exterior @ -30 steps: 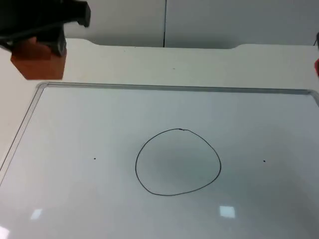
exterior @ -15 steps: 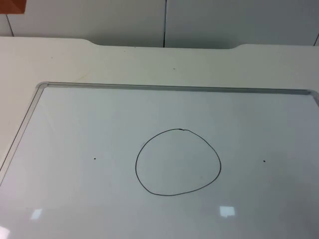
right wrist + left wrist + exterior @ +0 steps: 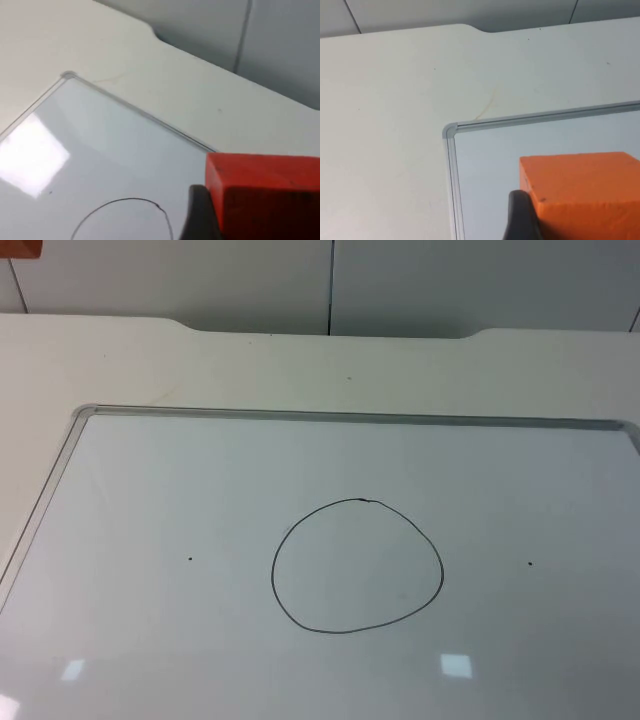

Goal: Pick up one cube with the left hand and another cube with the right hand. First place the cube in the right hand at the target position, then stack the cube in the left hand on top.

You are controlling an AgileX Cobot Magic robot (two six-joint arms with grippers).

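My left gripper (image 3: 592,227) is shut on an orange cube (image 3: 580,187), with a black fingertip (image 3: 521,217) pressed against its side. It hangs high over the whiteboard's corner (image 3: 449,132). A sliver of the orange cube (image 3: 20,248) shows at the top view's upper left edge. My right gripper (image 3: 275,220) is shut on a red cube (image 3: 267,192), one fingertip (image 3: 200,212) against its side, raised above the board. The target is a hand-drawn black circle (image 3: 357,566) in the middle of the whiteboard, with nothing inside it.
A whiteboard with a metal frame (image 3: 340,418) lies flat on the white table. Two small black dots (image 3: 190,560) (image 3: 530,563) flank the circle. The grey partition wall (image 3: 420,285) stands behind the table's far edge.
The left gripper with the orange cube rose out of the top view's upper left, leaving a sliver. The red spot at the right edge has gone too.
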